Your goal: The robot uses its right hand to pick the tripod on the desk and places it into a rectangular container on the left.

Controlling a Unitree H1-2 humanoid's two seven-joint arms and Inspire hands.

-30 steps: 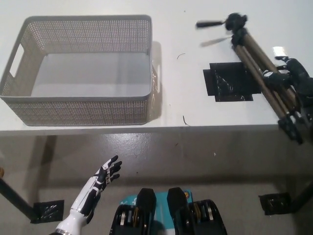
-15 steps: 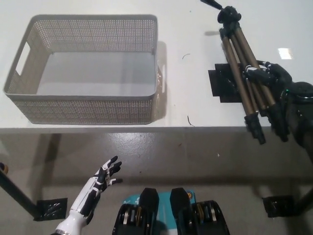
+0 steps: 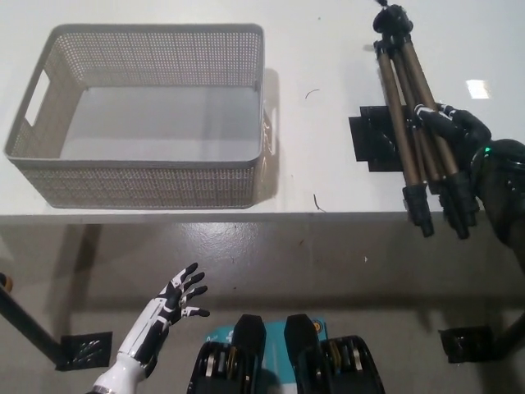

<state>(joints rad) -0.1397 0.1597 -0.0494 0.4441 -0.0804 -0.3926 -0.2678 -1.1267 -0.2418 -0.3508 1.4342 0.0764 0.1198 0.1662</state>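
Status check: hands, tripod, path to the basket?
Right hand shut on tripod. Left hand open, low, idle. Basket empty, nothing between.

Perforated matt grey plastic container, bronze metallic tripod legs, smooth white desk.

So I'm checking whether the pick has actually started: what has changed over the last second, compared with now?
The right hand, shut on the tripod, has swung it from a slant to nearly straight up the picture and carried it left, over the black patch. The tripod's feet overhang the desk edge. The container and the left hand, open below the desk, stayed as they were.
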